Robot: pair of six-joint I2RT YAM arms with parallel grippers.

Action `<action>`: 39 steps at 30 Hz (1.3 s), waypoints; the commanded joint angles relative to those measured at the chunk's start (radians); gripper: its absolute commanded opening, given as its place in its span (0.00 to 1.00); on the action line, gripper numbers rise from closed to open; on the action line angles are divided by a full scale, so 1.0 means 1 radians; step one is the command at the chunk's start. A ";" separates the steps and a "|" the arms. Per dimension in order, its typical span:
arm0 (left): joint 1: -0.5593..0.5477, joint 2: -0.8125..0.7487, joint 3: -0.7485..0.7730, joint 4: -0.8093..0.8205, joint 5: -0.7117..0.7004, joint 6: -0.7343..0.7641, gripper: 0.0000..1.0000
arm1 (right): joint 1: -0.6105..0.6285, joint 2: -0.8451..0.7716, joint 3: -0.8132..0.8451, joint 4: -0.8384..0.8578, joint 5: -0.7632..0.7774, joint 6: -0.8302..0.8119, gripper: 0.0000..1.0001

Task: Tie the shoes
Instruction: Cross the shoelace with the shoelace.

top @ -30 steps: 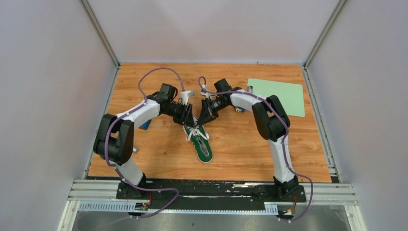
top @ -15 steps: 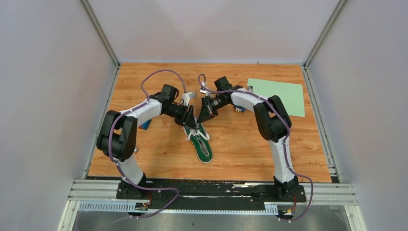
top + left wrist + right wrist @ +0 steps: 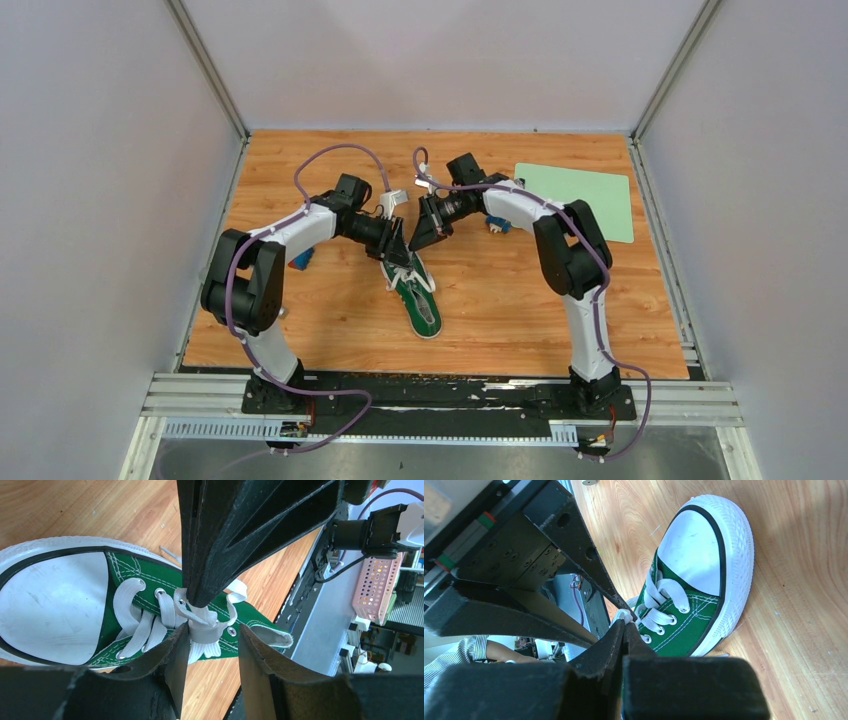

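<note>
While the pink perforated basket at the edge of the left wrist view stands off the table, what it holds cannot be made out. On the wood-grain table, the small green canvas sneaker with white rubber toe cap lies near the middle, toe towards the far side, heel opening towards the arm bases. Both grippers meet over its laced front. The right gripper has its two black fingers pressed together, pinching a bit of the long white flat laces at the very tips, just above the eyelets. The left gripper stands partly spread, one finger on each side of the gathered lace strands; the strands lie against its left finger and clear of the other. A pale green rectangular mat lies at the far right corner, well apart from the sneaker.
</note>
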 commanded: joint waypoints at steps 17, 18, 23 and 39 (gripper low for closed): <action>0.001 0.049 0.097 -0.062 0.012 0.012 0.44 | -0.002 -0.091 0.018 0.034 -0.006 -0.037 0.00; 0.001 0.053 0.100 -0.069 0.010 0.020 0.44 | -0.001 -0.091 0.017 0.034 -0.006 -0.037 0.00; -0.001 0.054 0.093 -0.098 0.018 0.036 0.43 | -0.001 -0.093 0.021 0.033 0.004 -0.037 0.00; -0.015 0.048 0.076 -0.094 0.050 0.011 0.23 | 0.006 -0.097 0.009 0.034 0.008 -0.049 0.04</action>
